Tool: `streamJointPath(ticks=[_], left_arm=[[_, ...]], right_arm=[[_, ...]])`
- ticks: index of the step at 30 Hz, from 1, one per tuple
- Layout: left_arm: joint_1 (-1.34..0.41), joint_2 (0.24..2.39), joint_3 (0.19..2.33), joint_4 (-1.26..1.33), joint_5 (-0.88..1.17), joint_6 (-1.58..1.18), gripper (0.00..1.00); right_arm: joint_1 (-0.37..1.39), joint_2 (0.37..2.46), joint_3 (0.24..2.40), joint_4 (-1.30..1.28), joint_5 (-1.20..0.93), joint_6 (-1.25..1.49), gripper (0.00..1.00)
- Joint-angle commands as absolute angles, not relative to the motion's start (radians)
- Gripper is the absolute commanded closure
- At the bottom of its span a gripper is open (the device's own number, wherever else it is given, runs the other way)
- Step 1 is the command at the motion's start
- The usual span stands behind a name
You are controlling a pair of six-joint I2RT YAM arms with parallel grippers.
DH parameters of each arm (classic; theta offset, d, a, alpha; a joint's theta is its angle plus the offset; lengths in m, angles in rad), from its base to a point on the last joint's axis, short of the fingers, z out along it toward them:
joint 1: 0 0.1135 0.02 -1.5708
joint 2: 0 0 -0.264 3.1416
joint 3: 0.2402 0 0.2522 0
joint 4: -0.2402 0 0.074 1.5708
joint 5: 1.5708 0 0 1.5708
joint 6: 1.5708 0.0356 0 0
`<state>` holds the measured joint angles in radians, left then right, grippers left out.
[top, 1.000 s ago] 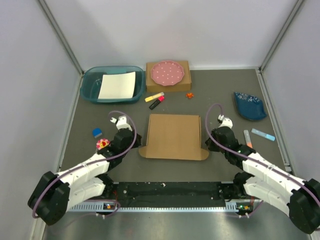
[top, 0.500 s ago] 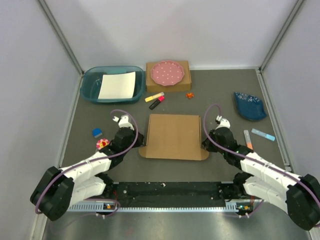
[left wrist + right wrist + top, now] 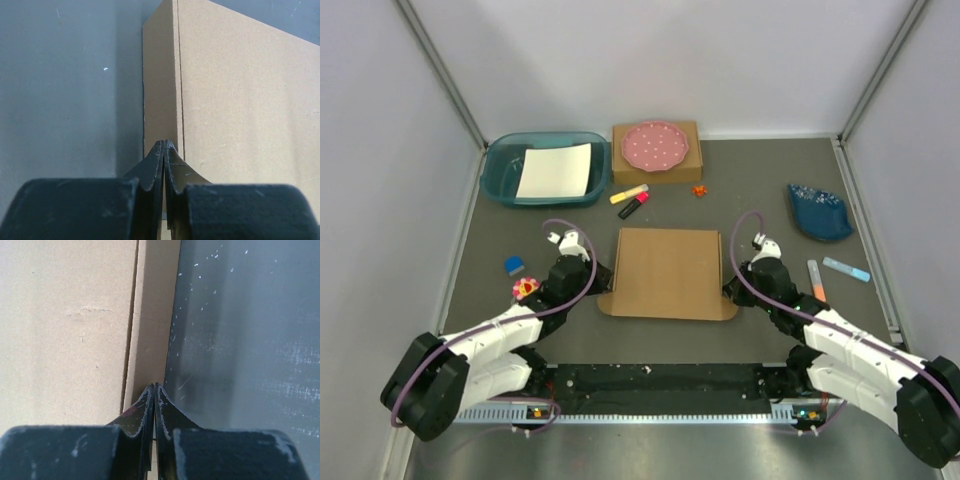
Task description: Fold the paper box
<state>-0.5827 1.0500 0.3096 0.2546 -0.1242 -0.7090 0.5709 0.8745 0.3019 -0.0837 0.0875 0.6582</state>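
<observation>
**Base:** Where's the paper box?

**Operator:** I see the paper box (image 3: 668,270) lying flat at the middle of the table (image 3: 760,180), plain brown face up. There's a small tab sticking out at each near corner. A narrow scored strip runs along each side edge.

**Base:** End effectors?

**Operator:** My left end effector (image 3: 165,146) is at the box's 9 o'clock, fingers pressed together, tips over the narrow left strip. My right end effector (image 3: 154,388) is at 3 o'clock, fingers also together, tips at the outer edge of the right strip. I cannot tell from either wrist view whether the tips touch the cardboard.

**Base:** Surroundings?

**Operator:** At 12 o'clock there's a smaller brown box (image 3: 685,165) carrying a pink dotted plate (image 3: 655,145). Between it and the paper box, a yellow marker (image 3: 629,193) and a red marker (image 3: 634,205) lie side by side. A tiny orange thing (image 3: 699,190) sits near them.

At 10 o'clock I see a teal basin (image 3: 500,170) with a white sheet (image 3: 555,170) inside. At 2 o'clock, well apart, is a dark blue dish (image 3: 820,212). At 9 o'clock, beyond my left arm, there's a small blue object (image 3: 514,265). At 3 o'clock, beyond my right arm, there's a light blue stick (image 3: 845,269).
</observation>
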Motion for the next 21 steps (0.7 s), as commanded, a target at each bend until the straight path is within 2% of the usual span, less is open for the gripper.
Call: streamJointPath(ticks=[1, 10, 21], left_arm=[[-0.578, 1.046, 0.279, 0.321, -0.086, -0.724, 0.97], [-0.578, 1.002, 0.258, 0.337, -0.026, -0.718, 1.0], [-0.578, 0.864, 0.259, 0.35, 0.086, -0.709, 1.0]], right_arm=[[0.56, 0.851, 0.308, -0.038, 0.071, 0.658, 1.0], [0.561, 0.835, 0.316, -0.037, 0.031, 0.647, 1.0], [0.561, 0.69, 0.397, -0.161, 0.005, 0.635, 1.0]])
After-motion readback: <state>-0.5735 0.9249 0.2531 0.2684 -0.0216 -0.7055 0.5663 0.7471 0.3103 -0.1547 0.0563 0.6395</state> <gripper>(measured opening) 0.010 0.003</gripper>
